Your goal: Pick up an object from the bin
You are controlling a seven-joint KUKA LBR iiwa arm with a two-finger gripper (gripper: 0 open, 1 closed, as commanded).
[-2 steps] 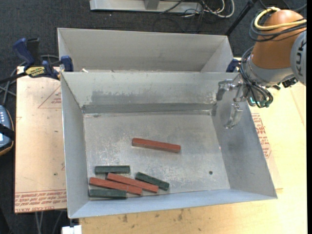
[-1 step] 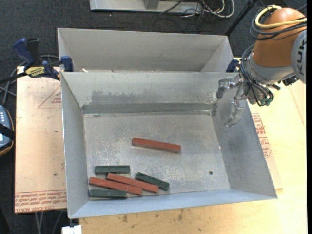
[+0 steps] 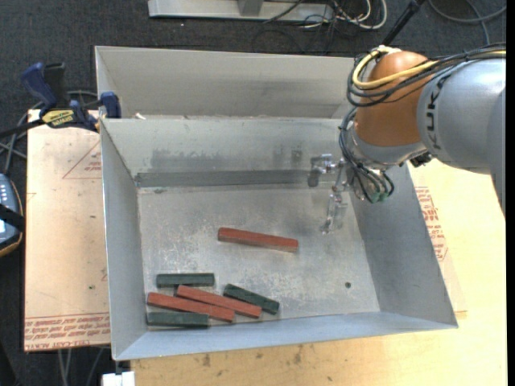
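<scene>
Heap: five small bars lie close together in the near left corner of the bin [image 3: 119, 232].
Heap bars: a dark green bar [image 3: 185, 280] lies at the top of the heap. Two red bars [image 3: 218, 301] lie side by side and slanted under it. Another dark green bar [image 3: 250, 298] is at the right end. One more dark green bar [image 3: 177, 318] lies nearest the front wall.
In the way: bare grey floor lies between the hand [image 3: 328, 225] and the lone red bar [image 3: 257, 239].
Lone red bar: it is long, thin and flat, and red-brown. It lies alone in the middle of the bin floor, a little slanted, well apart from the heap.
Hand: it hangs low in the right part of the bin, near the right end of the lone red bar but not touching it. I cannot tell how far open it is. I see it holding nothing.
Arm: the grey arm [image 3: 467, 111] with its orange cover [image 3: 390, 103] comes in over the right wall.
Walls: the hand is near the right wall and the back wall.
Open room: the back half of the floor and the near right corner are bare.
</scene>
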